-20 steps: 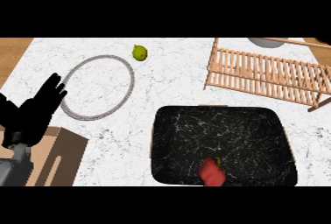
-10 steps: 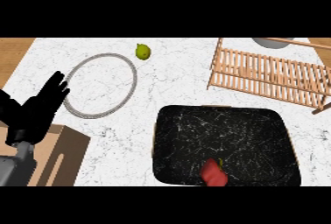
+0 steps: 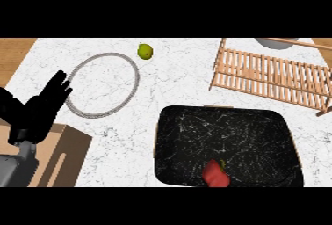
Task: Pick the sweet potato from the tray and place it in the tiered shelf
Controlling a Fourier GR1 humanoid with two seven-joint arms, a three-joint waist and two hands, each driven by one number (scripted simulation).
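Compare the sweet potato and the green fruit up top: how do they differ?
The sweet potato is reddish and elongated; the green fruit is yellow-green and rounder. The sweet potato looks the larger of the two. It lies inside the black tray, near its front edge, while the fruit sits on the bare marble counter. Neither is touched by a hand.

Legible text, labels, brands, numbers, signs: none are showing. Nothing readable is appearing on the black tray (image 3: 227, 127), the sweet potato (image 3: 216, 175), the wooden tiered shelf (image 3: 272, 74), the grey ring-shaped plate (image 3: 133, 83), the green fruit (image 3: 146, 51), the white marbled counter (image 3: 175, 88), or the left hand (image 3: 39, 110).
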